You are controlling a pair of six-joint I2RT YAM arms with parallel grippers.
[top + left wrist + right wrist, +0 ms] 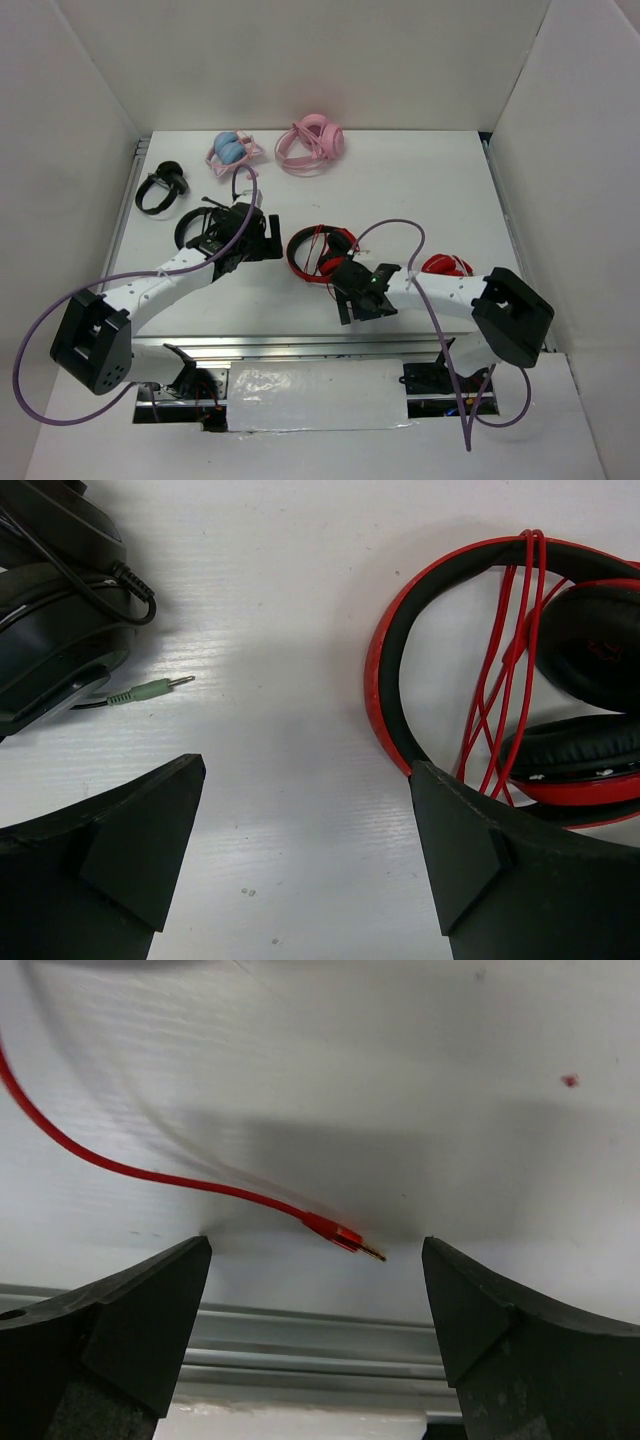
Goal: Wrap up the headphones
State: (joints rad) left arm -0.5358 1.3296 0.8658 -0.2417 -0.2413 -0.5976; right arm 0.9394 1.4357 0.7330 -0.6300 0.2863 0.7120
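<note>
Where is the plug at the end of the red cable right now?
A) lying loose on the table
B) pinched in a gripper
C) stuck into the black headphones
A: the plug lies on the table, untouched between the open fingers of the right gripper.

- You see the headphones (pixel 385 680) at the right of the left wrist frame: red, with black lining and black ear cushions. Their cable (pixel 505 670) is red too.
- Its plug (pixel 345 1238), mid-frame in the right wrist view, is red with a gold tip.
- At upper left of the left wrist frame, you have black headphones (pixel 50 610) with a pale green jack (pixel 150 690).
- At the top of the overhead frame, you find a pink pair (pixel 312 143) and a pink-and-blue pair (pixel 232 150).
- The table (pixel 420 180) is white.
</note>
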